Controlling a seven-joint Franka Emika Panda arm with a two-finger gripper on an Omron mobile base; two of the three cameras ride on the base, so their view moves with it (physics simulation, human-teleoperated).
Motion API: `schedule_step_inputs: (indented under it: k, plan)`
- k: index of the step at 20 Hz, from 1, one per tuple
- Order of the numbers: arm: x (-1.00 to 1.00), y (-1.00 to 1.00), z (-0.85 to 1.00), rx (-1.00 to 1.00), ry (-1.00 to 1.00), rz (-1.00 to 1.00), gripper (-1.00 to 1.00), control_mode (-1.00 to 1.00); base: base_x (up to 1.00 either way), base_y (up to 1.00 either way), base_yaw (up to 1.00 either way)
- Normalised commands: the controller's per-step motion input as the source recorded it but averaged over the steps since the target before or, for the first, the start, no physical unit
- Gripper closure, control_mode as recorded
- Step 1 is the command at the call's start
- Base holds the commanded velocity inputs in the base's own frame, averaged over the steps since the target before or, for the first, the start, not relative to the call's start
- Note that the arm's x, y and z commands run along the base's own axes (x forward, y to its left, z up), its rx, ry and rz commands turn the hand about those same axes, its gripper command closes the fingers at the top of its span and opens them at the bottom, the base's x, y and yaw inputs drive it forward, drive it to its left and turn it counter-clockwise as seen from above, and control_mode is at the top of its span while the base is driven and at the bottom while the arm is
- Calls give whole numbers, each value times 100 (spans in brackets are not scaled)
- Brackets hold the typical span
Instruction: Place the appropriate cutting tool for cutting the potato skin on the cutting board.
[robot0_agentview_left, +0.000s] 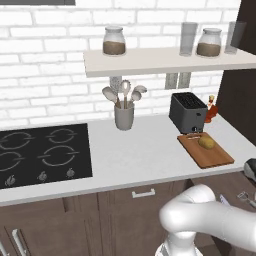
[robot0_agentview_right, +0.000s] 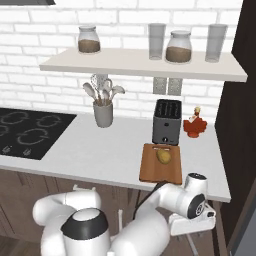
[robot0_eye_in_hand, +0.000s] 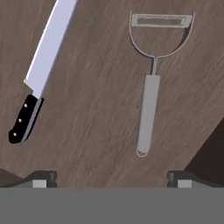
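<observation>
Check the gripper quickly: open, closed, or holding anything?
Gripper: open, fingers spread wide and holding nothing, above the peeler and knife on a wooden surface.

Counted on the shelf: two jars (robot0_agentview_right: 89, 40) of brown contents and two clear glasses (robot0_agentview_right: 157, 41). On the counter: one crock (robot0_agentview_left: 124, 116) of five pale utensils, one toaster (robot0_agentview_left: 187, 113), one cutting board (robot0_agentview_left: 212, 157) bearing one potato (robot0_agentview_left: 206, 143), one small red figure (robot0_agentview_right: 194, 125) (details unclear). Beside them, one four-ring cooktop (robot0_agentview_left: 45, 152). On a separate wood surface: one knife (robot0_eye_in_hand: 41, 70), one peeler (robot0_eye_in_hand: 151, 78).
</observation>
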Motion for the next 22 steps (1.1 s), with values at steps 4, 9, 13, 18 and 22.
schedule_step_inputs:
  k: [4,9,13,18,22]
  plan:
    - [28,0,-36,2,0,0,-100,-100,0,0,0]
    - [27,0,-43,1,2,0,-100,-100,0,0,0]
    - [29,-6,-38,0,5,0,-100,-100,0,0,0]
    - [13,-13,-41,0,3,0,-100,-100,0,0,0]
    - [0,-5,-48,0,1,0,-100,-100,0,0,0]
